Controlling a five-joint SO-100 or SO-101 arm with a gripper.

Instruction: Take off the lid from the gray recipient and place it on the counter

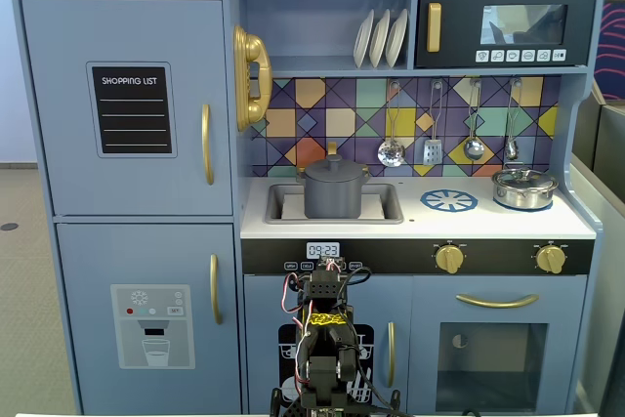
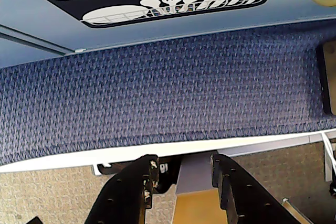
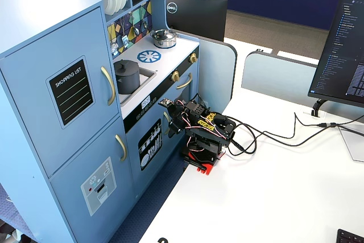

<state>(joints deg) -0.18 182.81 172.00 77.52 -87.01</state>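
Observation:
The matte dark gray pot stands in the sink basin of the white counter. Its gray lid with a small knob sits on top, closed. Both also show in another fixed view, the pot with its lid. My arm is folded low in front of the kitchen's lower doors, well below the counter. In the wrist view my gripper is open and empty. It points down past the table's edge at blue carpet. The pot and lid are out of the wrist view.
A shiny silver pot stands at the counter's right end, beside the blue burner ring. Utensils hang on the wall above. The arm's base stands on a white table with cables and a monitor.

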